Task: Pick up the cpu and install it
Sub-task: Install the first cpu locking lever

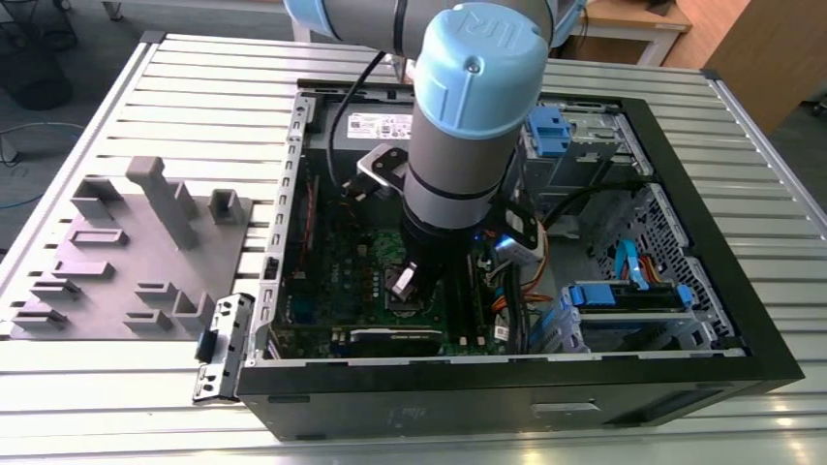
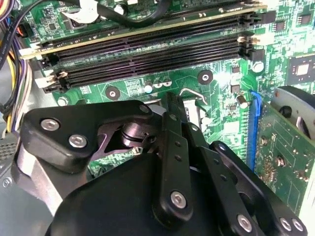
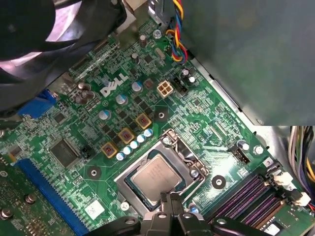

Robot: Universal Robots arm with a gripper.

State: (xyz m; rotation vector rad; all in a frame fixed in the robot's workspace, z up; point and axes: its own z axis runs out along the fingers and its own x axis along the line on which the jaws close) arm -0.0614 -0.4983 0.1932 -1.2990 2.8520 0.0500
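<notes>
The cpu [image 3: 155,178], a flat square chip with a silvery-grey top, lies inside the metal-framed socket [image 3: 183,150] on the green motherboard [image 3: 118,98] in the first wrist view. My gripper [image 3: 170,200] stands at the chip's edge, its black fingertips drawn together with nothing between them. In the second wrist view the gripper [image 2: 170,101] and its black linkages cover the socket, and a bent wire lever [image 2: 193,93] shows beside it. In the exterior view the arm reaches down into the open computer case and the gripper [image 1: 405,283] is low over the board.
Black memory slots [image 2: 147,54] run beside the socket. A blue expansion slot [image 3: 44,189] and a black fan [image 3: 49,29] flank the board. Coloured cables [image 3: 178,29] and the case wall [image 1: 723,368] hem the arm in. A grey fixture block [image 1: 130,252] sits on the exterior view's left.
</notes>
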